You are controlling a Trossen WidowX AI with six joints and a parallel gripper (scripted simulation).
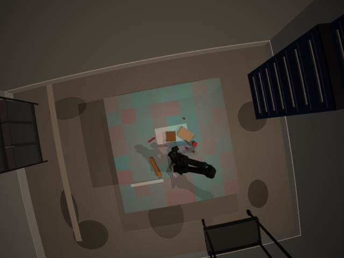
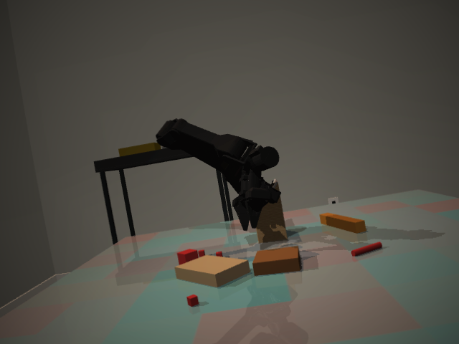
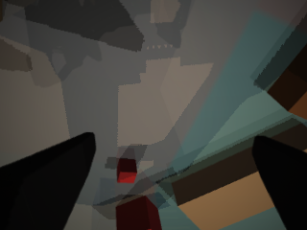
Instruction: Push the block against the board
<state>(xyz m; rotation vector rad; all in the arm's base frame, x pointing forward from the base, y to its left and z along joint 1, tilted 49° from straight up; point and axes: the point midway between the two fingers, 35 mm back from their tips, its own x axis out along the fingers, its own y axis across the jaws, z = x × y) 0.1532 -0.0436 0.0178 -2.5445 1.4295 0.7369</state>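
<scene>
The orange-brown square block (image 1: 170,136) (image 2: 277,257) lies flat on the table. The tan rectangular board (image 1: 185,134) (image 2: 213,264) (image 3: 230,206) lies flat beside it, turned at an angle. A corner of the board points at the block's side, with a narrow gap between them. Part of the block also shows at the right edge of the wrist view (image 3: 290,88). My gripper (image 2: 249,227) (image 3: 173,142) is open and empty. It hangs above the table on the arm's side of both parts, touching neither. Its fingertips are hard to make out in the top view.
A red block (image 1: 194,143) (image 2: 187,256) (image 3: 138,213) lies close to the board's arm-side end, with small red cubes nearby. Another red cube (image 1: 184,118) (image 2: 192,300) lies beyond the board. A red stick (image 1: 151,139) (image 2: 366,249) and an orange bar (image 1: 155,167) (image 2: 343,222) lie beyond the block.
</scene>
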